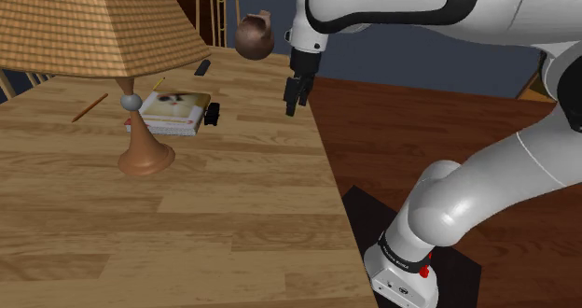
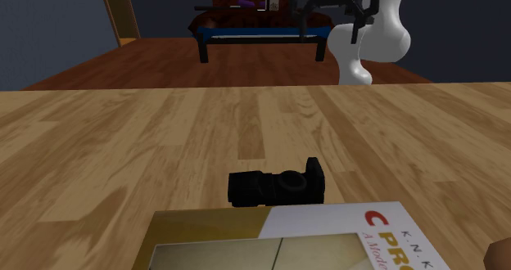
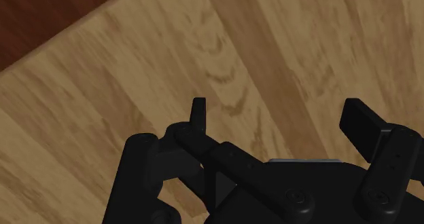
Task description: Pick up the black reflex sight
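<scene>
Beside book, reflex sight; fingers apart

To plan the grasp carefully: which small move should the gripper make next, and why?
Probably shift the black two-finger gripper toward the shoulder view's left, above the small black reflex sight. Its open fingers hang over bare wooden table, while the sight lies apart, beside the stacked books.

White letters "FRANKA EMIKA" stand on a black band of the arm. The book cover shows a red "C" and yellowish "PRO", cut off, with "K. N. K" beside it.
</scene>
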